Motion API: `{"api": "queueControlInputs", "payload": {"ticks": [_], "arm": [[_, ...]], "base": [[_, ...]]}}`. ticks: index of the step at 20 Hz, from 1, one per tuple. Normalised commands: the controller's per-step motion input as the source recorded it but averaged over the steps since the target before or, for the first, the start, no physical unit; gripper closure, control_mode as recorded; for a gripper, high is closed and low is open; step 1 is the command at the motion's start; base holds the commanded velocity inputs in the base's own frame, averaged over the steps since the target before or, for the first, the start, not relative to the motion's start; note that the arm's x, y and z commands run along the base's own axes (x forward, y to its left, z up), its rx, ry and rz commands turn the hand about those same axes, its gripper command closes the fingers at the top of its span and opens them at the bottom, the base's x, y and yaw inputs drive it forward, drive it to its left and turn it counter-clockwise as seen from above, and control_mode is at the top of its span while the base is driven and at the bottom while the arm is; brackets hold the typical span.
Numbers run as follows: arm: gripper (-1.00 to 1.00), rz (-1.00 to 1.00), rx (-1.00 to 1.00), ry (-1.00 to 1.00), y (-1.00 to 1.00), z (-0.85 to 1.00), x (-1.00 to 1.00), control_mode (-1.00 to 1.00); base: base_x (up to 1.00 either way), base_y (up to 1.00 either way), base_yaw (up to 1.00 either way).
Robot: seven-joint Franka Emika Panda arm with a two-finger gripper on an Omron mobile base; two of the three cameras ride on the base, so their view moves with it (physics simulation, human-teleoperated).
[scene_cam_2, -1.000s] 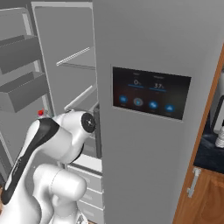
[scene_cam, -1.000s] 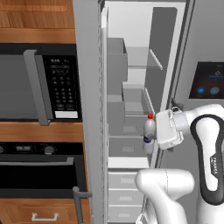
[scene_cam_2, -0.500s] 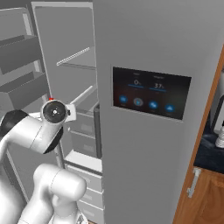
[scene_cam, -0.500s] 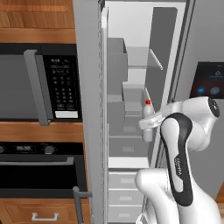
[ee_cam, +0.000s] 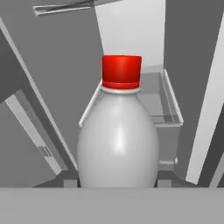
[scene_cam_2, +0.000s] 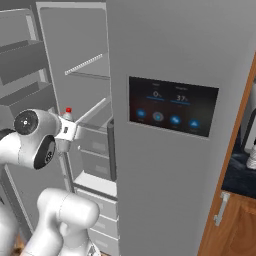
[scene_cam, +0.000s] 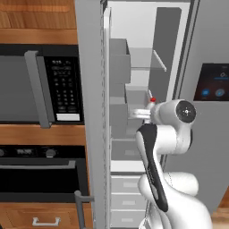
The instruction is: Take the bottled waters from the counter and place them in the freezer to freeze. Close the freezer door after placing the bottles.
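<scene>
One red-capped bottle [ee_cam: 118, 140] is pinched in the hand [scene_cam: 150, 109] at frame centre, in front of the open freezer [scene_cam: 134, 67]; setting it on a shelf [ee_cam: 168, 111] is judged next.

One red-capped bottle [ee_cam: 118, 135]; one microwave [scene_cam: 42, 82]; one touch display [scene_cam_2: 172, 106]; one oven [scene_cam: 40, 176].

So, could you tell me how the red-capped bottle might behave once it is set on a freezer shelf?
The bottle looks smooth and glossy, so probably slippery. Its rounded body, tapering toward the red cap, suggests it would roll if laid down, and might tip if released tilted.
</scene>
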Motion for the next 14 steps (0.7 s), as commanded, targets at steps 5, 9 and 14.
{"api": "queueControlInputs", "payload": {"ticks": [5, 9, 14], "arm": [[1.00, -0.23, -0.07, -0.24, 0.01, -0.57, 0.39, -1.00], [1.00, 0.00, -0.08, -0.25, -0.01, -0.47, 0.36, -1.00], [1.00, 0.00, -0.09, -0.25, -0.07, -0.34, 0.22, -1.00]], "base": [[0.00, 0.00, 0.00], [0.00, 0.00, 0.00], [0.00, 0.00, 0.00]]}}
